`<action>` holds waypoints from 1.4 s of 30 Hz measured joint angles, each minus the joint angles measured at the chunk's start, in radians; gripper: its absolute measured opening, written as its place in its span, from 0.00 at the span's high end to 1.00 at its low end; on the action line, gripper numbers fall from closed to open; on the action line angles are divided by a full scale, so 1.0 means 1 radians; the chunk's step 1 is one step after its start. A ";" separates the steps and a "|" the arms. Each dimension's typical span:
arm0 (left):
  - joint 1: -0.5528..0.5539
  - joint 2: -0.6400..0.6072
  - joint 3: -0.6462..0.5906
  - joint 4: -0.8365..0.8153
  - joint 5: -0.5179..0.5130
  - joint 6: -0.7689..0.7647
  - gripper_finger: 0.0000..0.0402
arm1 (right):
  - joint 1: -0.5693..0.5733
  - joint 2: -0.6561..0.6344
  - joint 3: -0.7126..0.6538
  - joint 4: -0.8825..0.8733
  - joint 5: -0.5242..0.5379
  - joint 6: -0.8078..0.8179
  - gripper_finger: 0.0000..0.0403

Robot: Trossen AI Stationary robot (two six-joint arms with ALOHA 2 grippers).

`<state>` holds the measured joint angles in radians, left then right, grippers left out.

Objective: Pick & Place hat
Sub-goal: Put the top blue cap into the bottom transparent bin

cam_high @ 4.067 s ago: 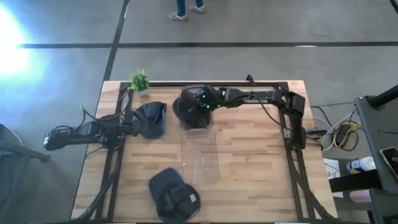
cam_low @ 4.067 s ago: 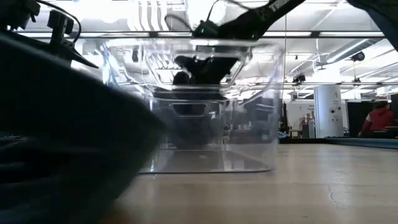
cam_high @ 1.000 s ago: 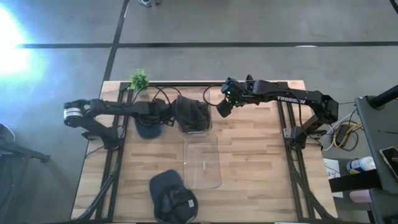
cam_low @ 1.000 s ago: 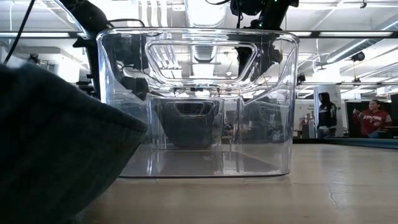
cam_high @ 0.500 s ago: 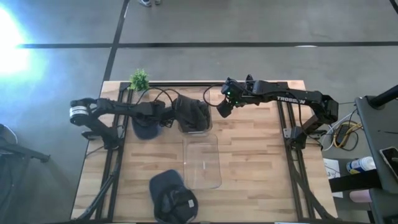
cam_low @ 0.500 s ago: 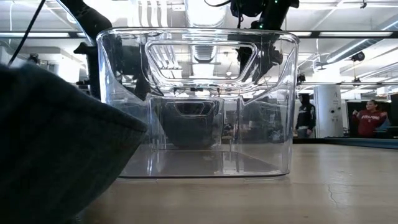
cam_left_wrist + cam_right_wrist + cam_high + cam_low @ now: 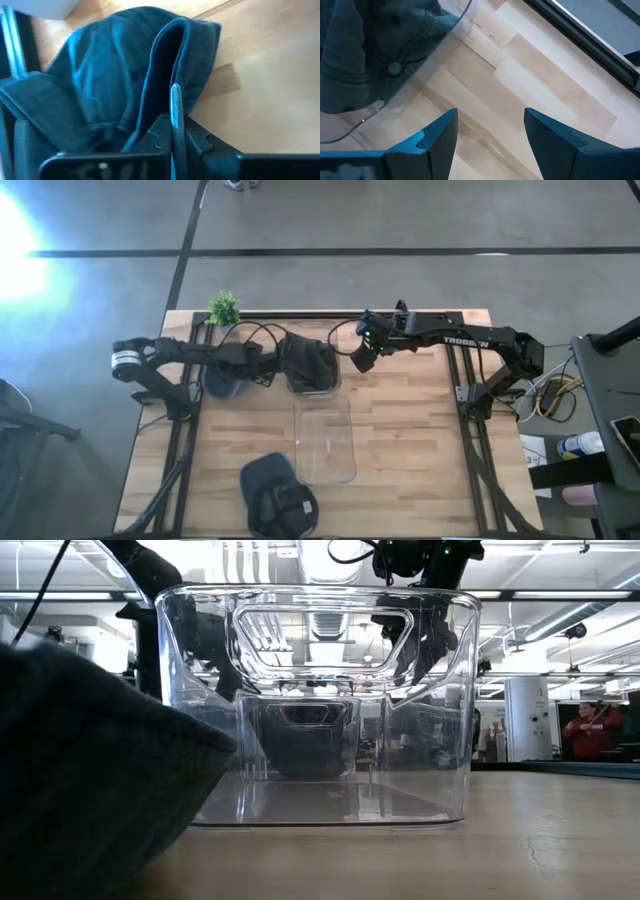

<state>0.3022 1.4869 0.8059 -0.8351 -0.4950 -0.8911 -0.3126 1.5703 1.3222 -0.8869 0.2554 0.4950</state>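
Observation:
A dark blue hat (image 7: 222, 382) lies on the table at the far left, under my left arm. My left gripper (image 7: 258, 370) (image 7: 175, 107) is shut on it. A second hat (image 7: 308, 360) (image 7: 365, 45) sits inside a clear bin (image 7: 312, 388) at the far middle. My right gripper (image 7: 358, 360) (image 7: 490, 125) hangs open above bare table, just right of that bin. A third hat (image 7: 278, 500) (image 7: 90, 780) lies at the near edge. My left gripper pinches an upstanding fold at the hat's edge (image 7: 187, 75) between its two fingers (image 7: 175, 115). The cloth is doubled over there. The rest of the hat spreads out beyond the fingers and lies on the table. How far back the cloth reaches cannot be told.
A second clear bin (image 7: 325, 470) (image 7: 440, 710) with nothing in it stands in the middle of the table. A small green plant (image 7: 224, 308) stands at the far left corner. Bare wood lies to the right of both bins. People show in the room behind.
The hat under my left arm has drawn a little toward the table's left edge and looks more bunched than before. My right gripper has opened beside the far bin.

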 joint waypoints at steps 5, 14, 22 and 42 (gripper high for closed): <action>-0.018 -0.038 0.058 -0.135 0.018 0.000 0.98 | 0.000 0.000 -0.004 0.004 -0.001 -0.001 0.44; -0.170 -0.304 0.253 -0.318 0.046 -0.086 0.99 | 0.000 -0.022 -0.004 0.020 -0.003 -0.006 0.44; -0.368 -0.561 0.315 0.076 0.196 -0.137 0.98 | 0.000 -0.071 -0.004 0.071 -0.023 0.069 0.44; -0.521 -0.401 -0.043 1.100 0.307 -0.421 0.98 | 0.269 -0.221 -0.003 -0.042 0.226 0.597 0.45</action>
<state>-0.2190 1.0856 0.7633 0.2648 -0.1885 -1.3125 -0.0433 1.3494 1.3190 -0.9293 0.4809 1.0916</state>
